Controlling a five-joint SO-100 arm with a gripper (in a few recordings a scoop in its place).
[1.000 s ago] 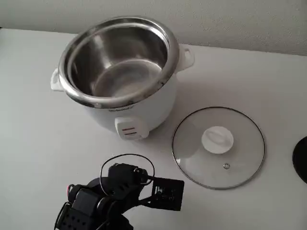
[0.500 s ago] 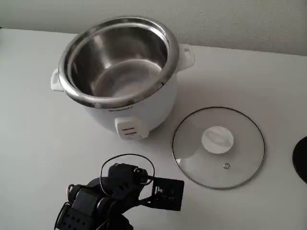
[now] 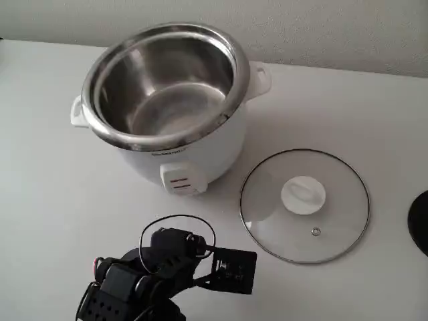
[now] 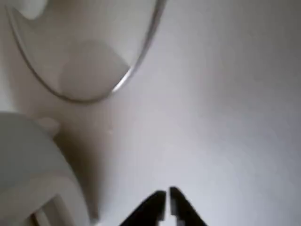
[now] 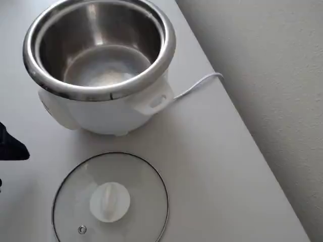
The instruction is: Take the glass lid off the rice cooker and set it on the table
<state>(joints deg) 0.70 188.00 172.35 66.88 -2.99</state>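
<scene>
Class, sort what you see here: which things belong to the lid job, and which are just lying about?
Job:
round clear glass lid with white knob, flat on the table
squat white rice cooker with steel pot, open
plain white table
black tool, empty

Lying about:
white cord behind the cooker
black round object at the fixed view's right edge

White table [image 3: 60, 200] with cooker and lid
The rice cooker [image 3: 180, 150] stands uncovered; the glass lid [image 3: 304, 205] lies flat just beside it.

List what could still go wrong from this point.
Little, probably: the glass lid already lies flat on the table beside the rice cooker. The gripper, shut and empty, sits low near the cooker's front; a careless sweep could bump it. The cord runs off the table's edge and might snag.
</scene>
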